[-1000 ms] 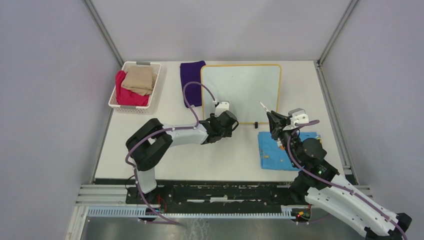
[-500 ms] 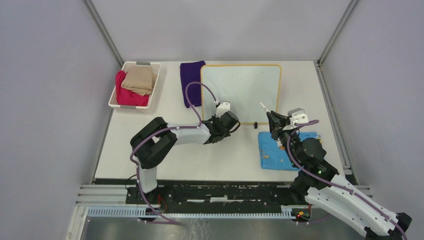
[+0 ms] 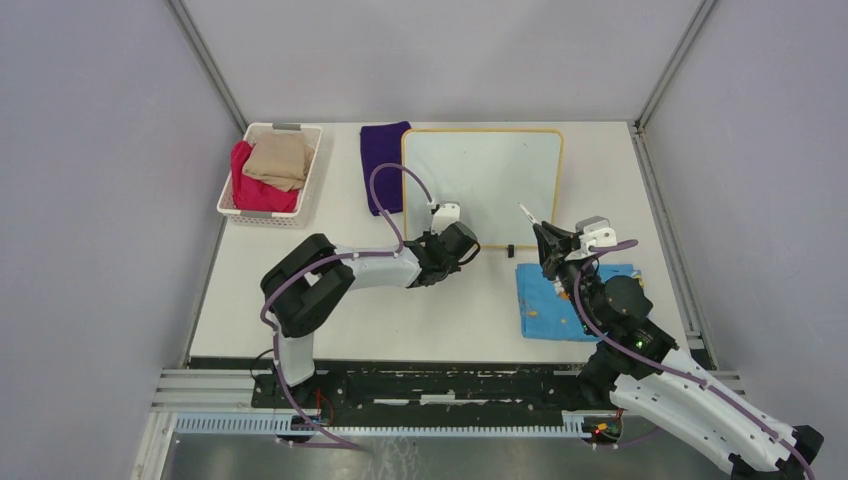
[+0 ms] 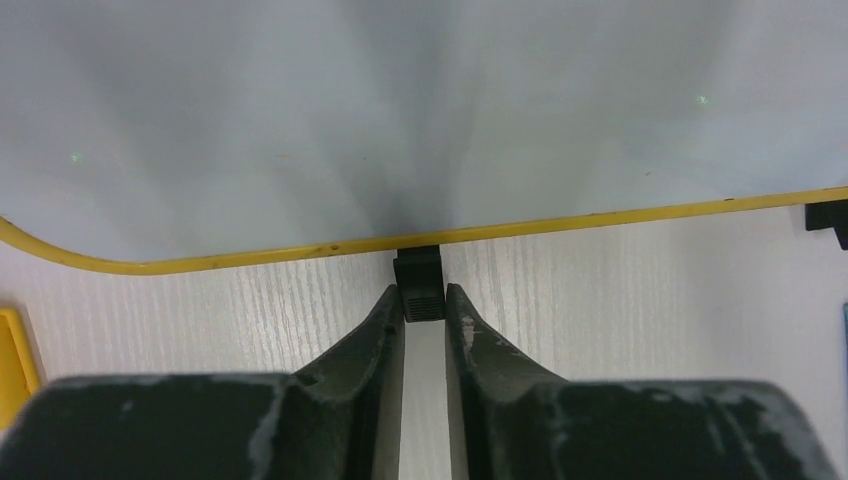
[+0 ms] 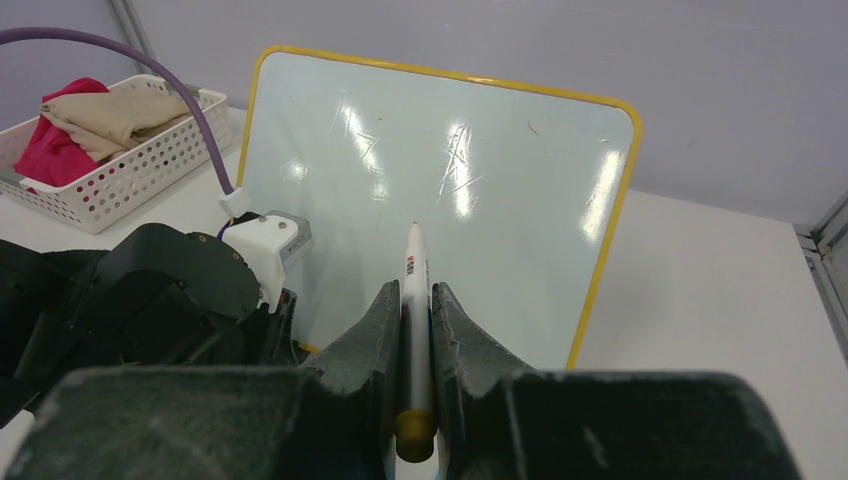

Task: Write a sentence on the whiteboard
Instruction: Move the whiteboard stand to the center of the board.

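The large white rectangular whiteboard with rounded corners and a thin yellow-orange frame (image 3: 482,180) lies flat toward 12 o'clock on the pale worktop (image 3: 300,310), and no writing can be made out on its glossy face. It looks thin, stiff and light, with a slick surface, so I judge it would skate across the worktop under pen pressure unless it is pinned. The frame and feet along its 6 o'clock edge are the sensible places to hold it, since they keep the writing area clear. There the left claw (image 4: 421,300) is closed on a small black clip foot (image 4: 419,280), one finger against each side of it. A second black foot (image 3: 510,247) sits further toward 3 o'clock on the same edge. Just off the board's 5 o'clock corner the right claw (image 5: 415,292) grips a slim white marker pen (image 5: 414,265) by the lower part of its barrel, with the tip aimed at the board but not touching it. The barrel looks smooth and light and may pivot between the fingers if pressed hard, so a gentle contact seems wise. A blue cartoon-print cloth (image 3: 560,305) lies at the board's 5 o'clock, under the right arm, and a folded purple cloth (image 3: 383,165) lies just beside its 9 o'clock edge. Further toward 9 o'clock is a white perforated basket (image 3: 232,205) holding red and tan fabric.
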Robot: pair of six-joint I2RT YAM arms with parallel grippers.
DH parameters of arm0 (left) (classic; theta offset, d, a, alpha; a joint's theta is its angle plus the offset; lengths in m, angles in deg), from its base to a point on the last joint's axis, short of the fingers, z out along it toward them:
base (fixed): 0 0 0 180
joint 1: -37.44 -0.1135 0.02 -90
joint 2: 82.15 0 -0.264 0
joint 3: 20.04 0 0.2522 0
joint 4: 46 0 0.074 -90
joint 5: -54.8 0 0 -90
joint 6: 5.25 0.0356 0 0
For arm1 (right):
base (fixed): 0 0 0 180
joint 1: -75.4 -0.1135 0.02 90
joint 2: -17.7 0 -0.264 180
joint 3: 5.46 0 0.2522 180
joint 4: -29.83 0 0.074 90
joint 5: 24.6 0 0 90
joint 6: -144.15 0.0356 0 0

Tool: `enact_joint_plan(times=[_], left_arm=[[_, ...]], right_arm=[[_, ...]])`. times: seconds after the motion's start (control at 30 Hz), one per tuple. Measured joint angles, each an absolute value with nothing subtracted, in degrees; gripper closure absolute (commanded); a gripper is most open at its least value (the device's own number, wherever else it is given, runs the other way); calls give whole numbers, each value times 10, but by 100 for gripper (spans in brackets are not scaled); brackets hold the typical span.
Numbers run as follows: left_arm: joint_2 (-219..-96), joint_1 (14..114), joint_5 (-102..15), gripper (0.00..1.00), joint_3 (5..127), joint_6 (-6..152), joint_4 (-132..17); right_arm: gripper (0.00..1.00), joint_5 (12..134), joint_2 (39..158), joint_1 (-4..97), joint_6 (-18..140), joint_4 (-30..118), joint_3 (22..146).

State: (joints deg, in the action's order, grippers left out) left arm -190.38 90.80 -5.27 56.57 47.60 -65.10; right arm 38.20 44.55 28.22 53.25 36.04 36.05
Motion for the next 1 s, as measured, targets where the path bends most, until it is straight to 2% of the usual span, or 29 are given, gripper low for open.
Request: enact_joint_plan(times=[0.2, 0.57, 1.0], left_arm=[[-1903, 908, -51, 98, 555, 472, -636], [-1840, 913, -32, 98, 464, 420, -620], [-1807, 969, 22, 98, 444, 316, -695]], right_arm=[[100, 382, 446, 282, 533, 360, 360], [100, 385, 446, 282, 535, 360, 360], [100, 399, 444, 282, 564, 362, 359]])
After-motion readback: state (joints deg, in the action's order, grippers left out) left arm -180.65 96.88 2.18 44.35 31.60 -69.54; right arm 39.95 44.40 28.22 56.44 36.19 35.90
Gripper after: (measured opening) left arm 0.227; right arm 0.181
